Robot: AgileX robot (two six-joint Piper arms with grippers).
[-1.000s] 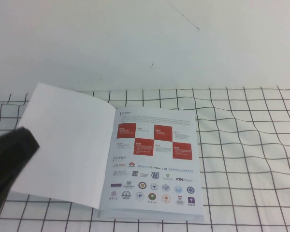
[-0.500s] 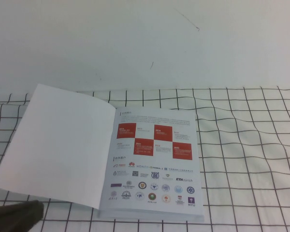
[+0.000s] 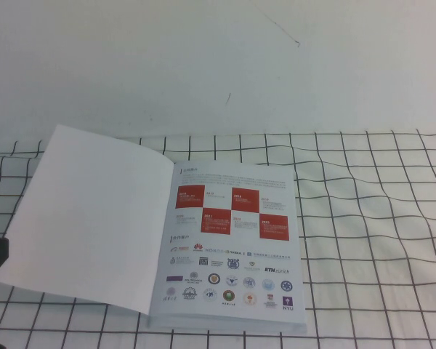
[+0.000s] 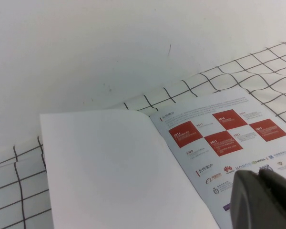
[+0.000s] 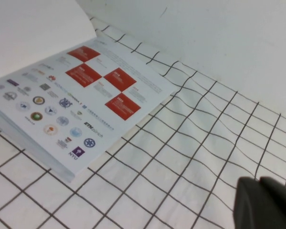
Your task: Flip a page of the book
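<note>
I see the thin white softcover book [image 3: 229, 247] lying open on the desk's black-gridded white cloth [image 3: 370, 218], near its back edge, left of centre. Its plain white glossy page [image 3: 94, 218] is turned over to the left, lifted slightly off the cloth. My left claw [image 4: 264, 200] sits well above the desk at the left edge, my right claw [image 5: 267, 202] over bare cloth; I cannot tell either's spread.
</note>
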